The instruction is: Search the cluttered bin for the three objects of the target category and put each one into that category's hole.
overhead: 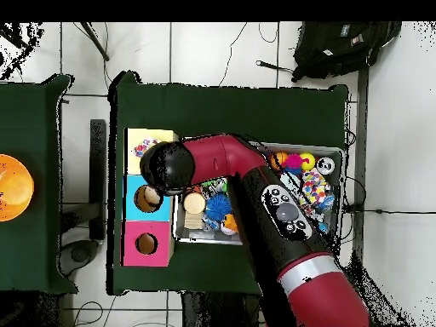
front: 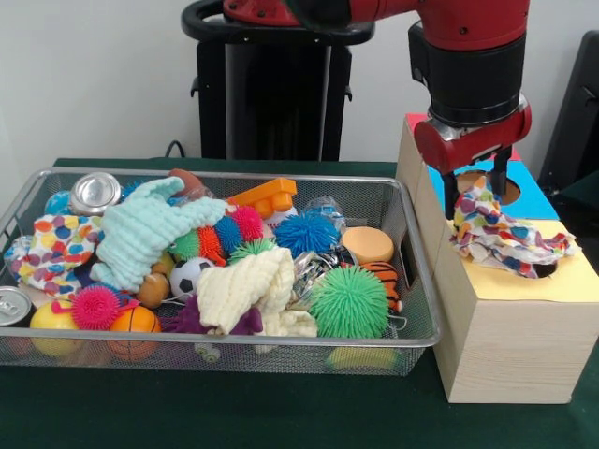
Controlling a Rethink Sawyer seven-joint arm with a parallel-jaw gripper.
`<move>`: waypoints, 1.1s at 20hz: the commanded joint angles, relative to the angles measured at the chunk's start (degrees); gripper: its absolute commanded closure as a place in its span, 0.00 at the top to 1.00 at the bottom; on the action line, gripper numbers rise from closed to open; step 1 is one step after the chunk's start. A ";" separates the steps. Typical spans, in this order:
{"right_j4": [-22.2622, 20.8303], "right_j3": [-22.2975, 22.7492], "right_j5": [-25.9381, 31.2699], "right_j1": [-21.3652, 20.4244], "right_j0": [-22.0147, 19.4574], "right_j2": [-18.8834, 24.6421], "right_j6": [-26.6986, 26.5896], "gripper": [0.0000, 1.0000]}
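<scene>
Front view: the gripper has its fingers clamped on the spotted cloth, which lies beside the yellow hole. I think it should shift over the hole before releasing.

Table covered in dark green cloth, spanning the lower frame of the front view. Resting directly on it: a wire-mesh bin at left and centre, and a wooden box at right, just beside the bin. Overhead, the box lies left of the bin.
</scene>
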 commanded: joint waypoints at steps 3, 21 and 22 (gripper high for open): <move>-2.51 3.19 -4.45 2.93 -0.16 -2.01 2.73 1.00; 0.05 6.59 -7.67 1.36 -0.13 -2.01 6.64 0.00; 0.13 6.62 -7.55 1.16 0.18 -2.16 6.93 0.00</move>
